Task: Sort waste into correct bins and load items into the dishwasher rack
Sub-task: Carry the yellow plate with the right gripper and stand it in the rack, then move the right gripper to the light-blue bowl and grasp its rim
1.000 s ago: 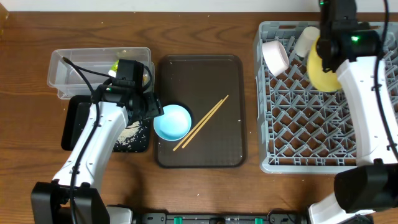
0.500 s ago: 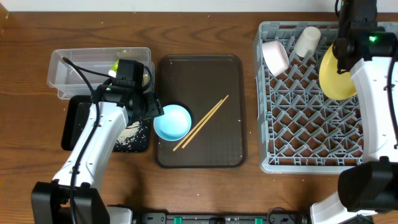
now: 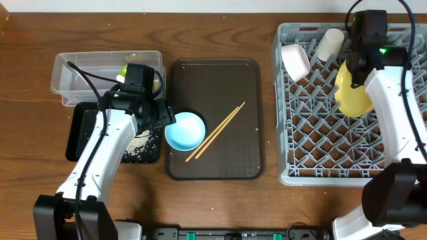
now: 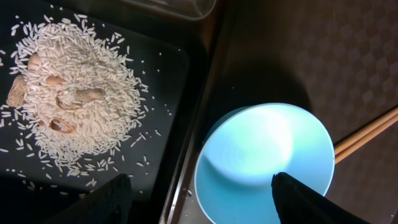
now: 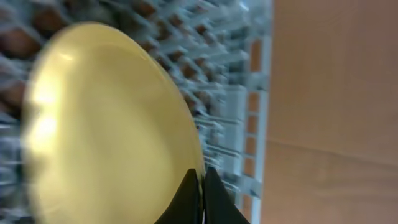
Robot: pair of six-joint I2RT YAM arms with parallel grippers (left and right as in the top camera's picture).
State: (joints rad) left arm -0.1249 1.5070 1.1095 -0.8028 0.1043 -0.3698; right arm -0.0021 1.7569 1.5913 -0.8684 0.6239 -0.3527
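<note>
Left gripper (image 4: 200, 198): jaws spread, hovering above the 9 o'clock rim of light blue bowl (image 4: 264, 158).
Right gripper (image 5: 200, 193): jaws pinching edge of yellow plate (image 5: 106, 124), above dishwasher rack (image 3: 320, 140).

The left arm (image 3: 100, 150) and right arm (image 3: 393, 113) share one build: long rounded white shells on the links, with boxy black housings at the joints and wrists. Thin black cables (image 3: 83, 77) loop off the left arm's wrist block. A small green light (image 3: 382, 50) glows on the right arm's black wrist housing. The left end effector (image 4: 205, 199) has blunt matte black fingertips; the right end effector (image 5: 200, 199) shows narrow, tapered black ones.
</note>
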